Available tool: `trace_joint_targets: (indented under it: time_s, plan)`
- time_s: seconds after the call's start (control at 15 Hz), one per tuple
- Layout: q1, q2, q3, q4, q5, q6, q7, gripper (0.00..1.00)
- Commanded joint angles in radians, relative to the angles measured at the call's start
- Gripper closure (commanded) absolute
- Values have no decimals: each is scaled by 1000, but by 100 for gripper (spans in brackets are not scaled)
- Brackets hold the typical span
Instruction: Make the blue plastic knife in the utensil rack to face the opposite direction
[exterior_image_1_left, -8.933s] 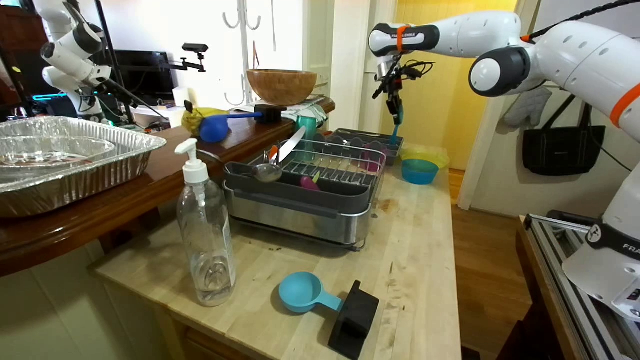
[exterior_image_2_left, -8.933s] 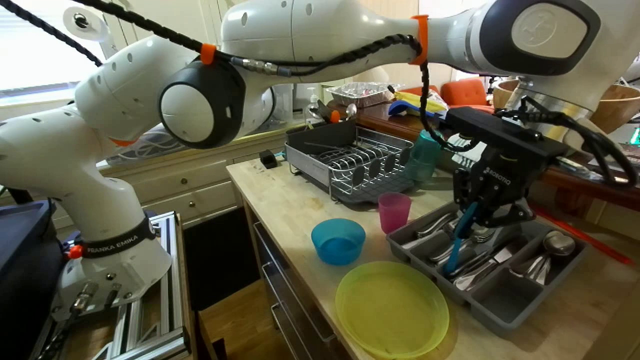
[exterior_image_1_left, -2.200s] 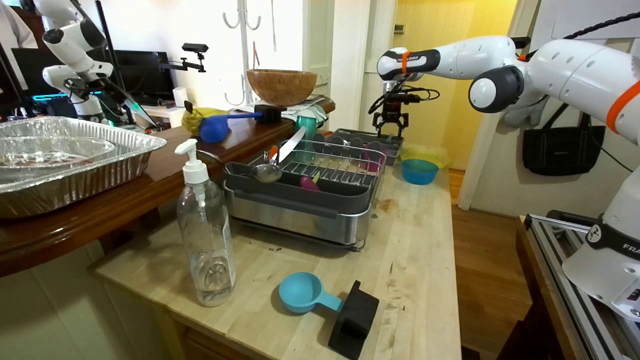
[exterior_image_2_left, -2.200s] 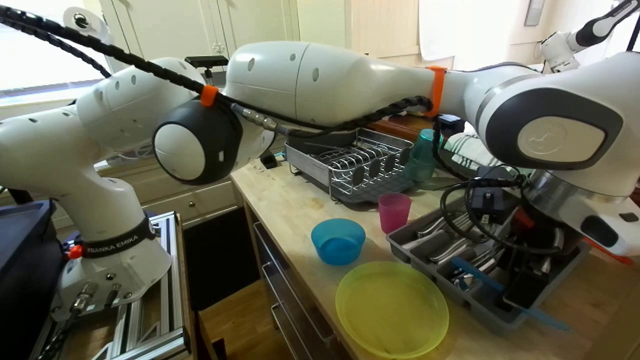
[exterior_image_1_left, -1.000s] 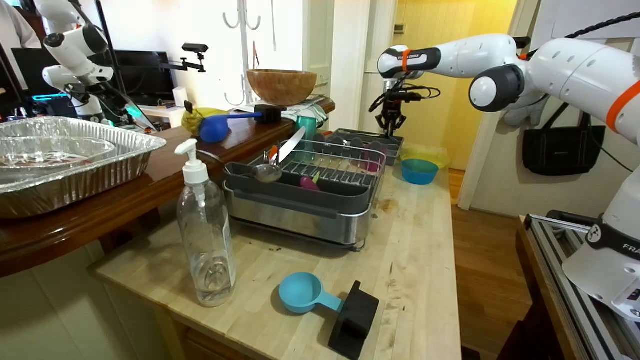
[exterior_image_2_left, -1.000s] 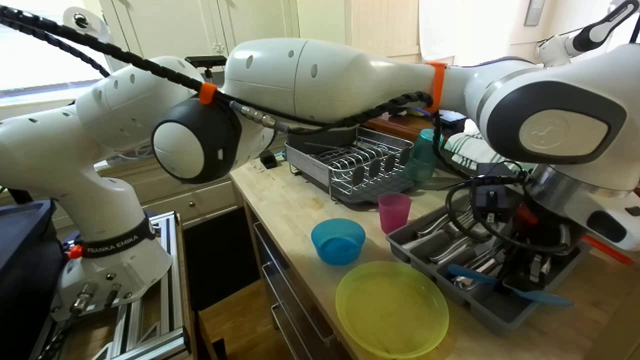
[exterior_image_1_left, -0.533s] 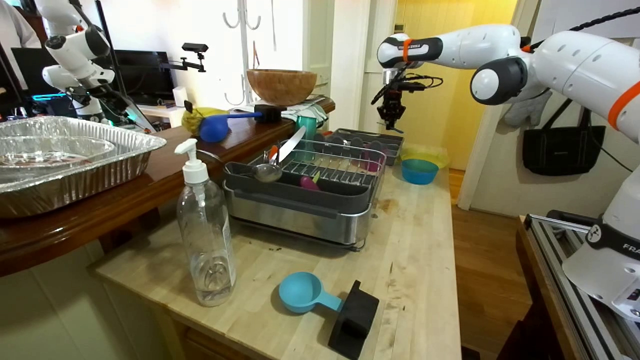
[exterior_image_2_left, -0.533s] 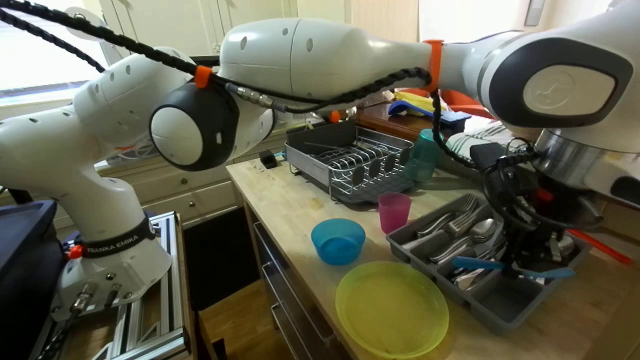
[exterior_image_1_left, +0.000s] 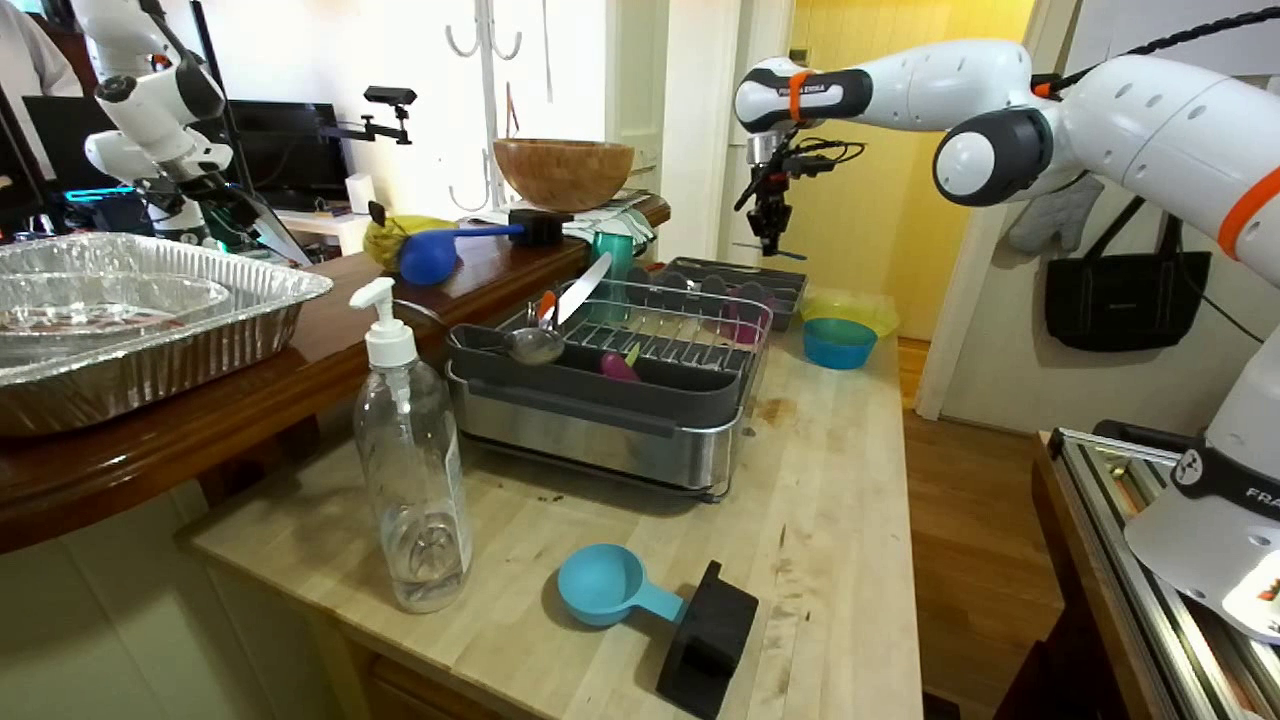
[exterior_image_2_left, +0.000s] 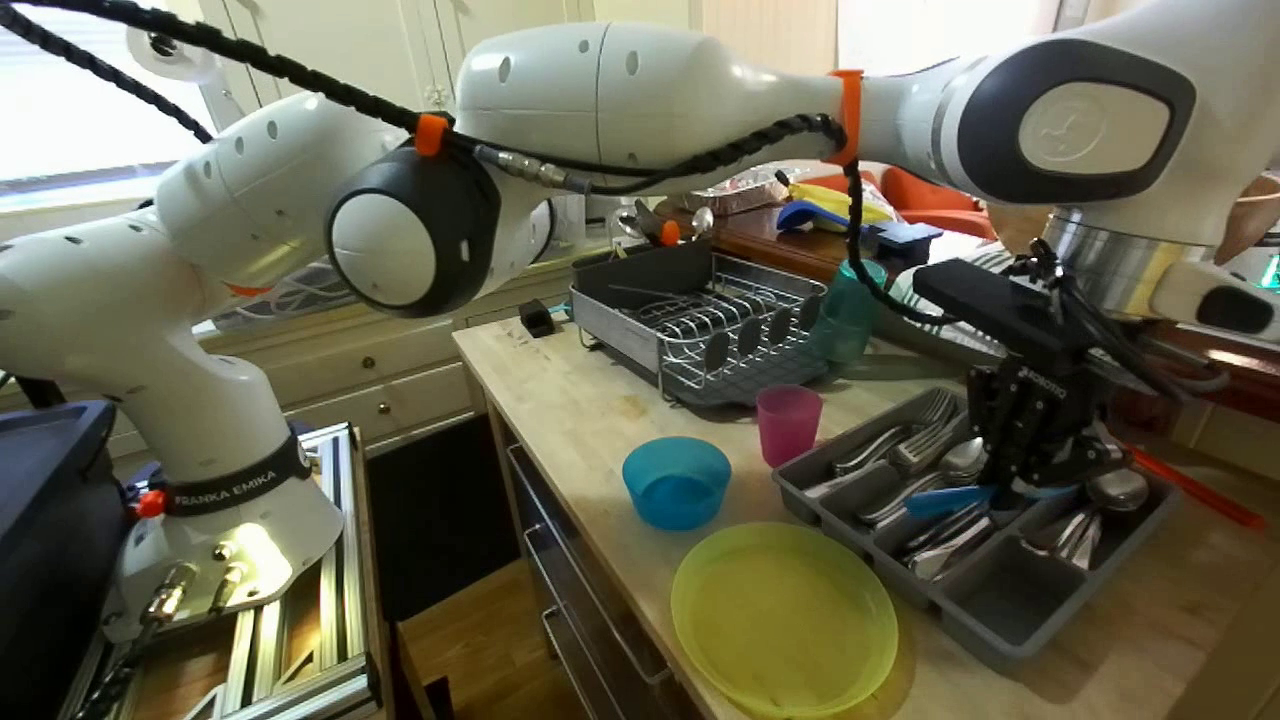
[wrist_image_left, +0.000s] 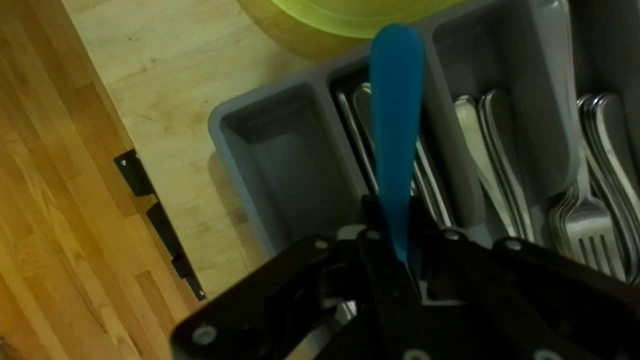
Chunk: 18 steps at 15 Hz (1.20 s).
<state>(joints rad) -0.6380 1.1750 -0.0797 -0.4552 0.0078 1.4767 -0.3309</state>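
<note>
the gripper (wrist_image_left: 392, 215) was seen raised over the grey utensil rack (exterior_image_2_left: 1018, 598), its two fingers drawn together on the blue plastic knife (wrist_image_left: 396, 120), which was pinched partway along its length, so that a part was left jutting out on either side in an exterior view. the knife was held roughly level above the compartments. in the wrist view its broad, rounded end was pointed toward the yellow-green plate (wrist_image_left: 345, 16), and metal cutlery (wrist_image_left: 432, 182) was seen beneath it; the rest was hidden there by the gripper, and which end was the blade could not be told. forks (wrist_image_left: 590, 225) were stacked in another compartment. on the wooden worktop (exterior_image_1_left: 830, 560) the plate was set just beside the utensil rack; a pink cup (exterior_image_2_left: 788, 425) was stood between that rack and a wire dish-drying rack (exterior_image_2_left: 620, 320), with a blue bowl (exterior_image_2_left: 677, 482) near it. in an exterior view a pump bottle (exterior_image_1_left: 412, 480) and a light-blue scoop (exterior_image_1_left: 600, 585), its handle reaching a black block (exterior_image_1_left: 705, 640), were placed well apart from the gripper, and a foil tray (exterior_image_1_left: 265, 290) was rested on the dark ledge (exterior_image_1_left: 330, 340).
</note>
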Motion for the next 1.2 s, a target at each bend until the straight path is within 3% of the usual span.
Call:
trace_joint_targets:
  time_s: [0.0, 0.53, 1.13]
  plan:
    - [37, 11, -2, 4, -41, -34, -135, 96]
    - [75, 51, -15, 13, -88, -36, -307, 96]
    - [70, 81, -5, 21, -67, -19, -312, 96]
